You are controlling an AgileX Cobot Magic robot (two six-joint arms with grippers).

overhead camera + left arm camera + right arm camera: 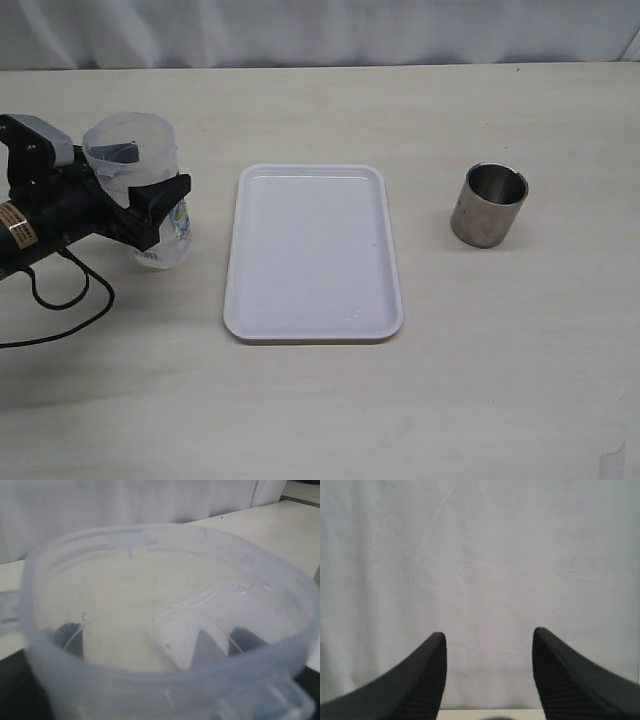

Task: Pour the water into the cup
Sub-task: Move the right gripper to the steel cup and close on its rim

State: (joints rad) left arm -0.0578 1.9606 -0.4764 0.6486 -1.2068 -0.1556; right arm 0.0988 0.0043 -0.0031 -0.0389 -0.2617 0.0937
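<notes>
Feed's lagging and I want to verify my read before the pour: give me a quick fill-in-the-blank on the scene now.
In the exterior view, the steel cup stands to the ____ of the white tray.
The left gripper has its fingers either side of the translucent container, on the tray's ____ side.
The right gripper has ____ between its fingers.
Missing words: right; left; nothing.
</notes>
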